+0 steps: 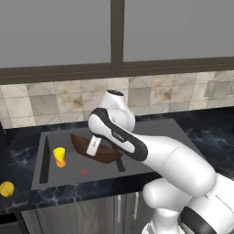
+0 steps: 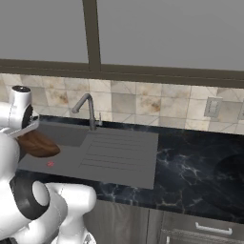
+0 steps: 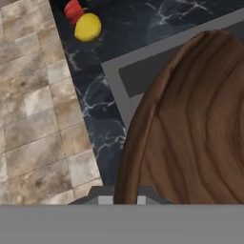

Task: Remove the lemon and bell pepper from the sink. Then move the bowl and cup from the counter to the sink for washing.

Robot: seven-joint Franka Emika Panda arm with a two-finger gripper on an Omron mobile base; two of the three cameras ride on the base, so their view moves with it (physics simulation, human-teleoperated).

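Bowl (image 1: pixel 98 148): dark brown wood, tilted, held up over the sink basin at the arm's end; its grained inside shows close up in the hand view (image 3: pixel 190 124), its rim running down to the finger tips at the bottom.
Gripper (image 1: pixel 93 147): clenched on the bowl's rim, the white hand reaching down onto the raised edge; in the right base view the bowl (image 2: pixel 38 144) juts out from behind the arm.
Cup (image 1: pixel 59 156): yellow with a red-orange mark, upright in the left part of the basin, near the bowl but apart from it.
Sink (image 1: pixel 55 176): dark grey basin, its ribbed drainboard (image 2: pixel 119 150) to the right and a grey curved faucet (image 2: pixel 86 108) at its back edge.
Drain mark (image 1: pixel 83 172): small flat reddish disc on the basin floor, in front of the bowl.
Lemon (image 1: pixel 6 188): on the black marbled counter left of the sink, well apart from the basin.
Bell pepper (image 3: pixel 72 10): red, touching the lemon (image 3: pixel 87 27) on the counter in the hand view.
Surroundings: beige tiled backsplash (image 1: pixel 45 103) under a window; wall socket (image 2: pixel 212 107) on the tiles to the right.
Writing: a small dark mark on the arm's link, too small to read.
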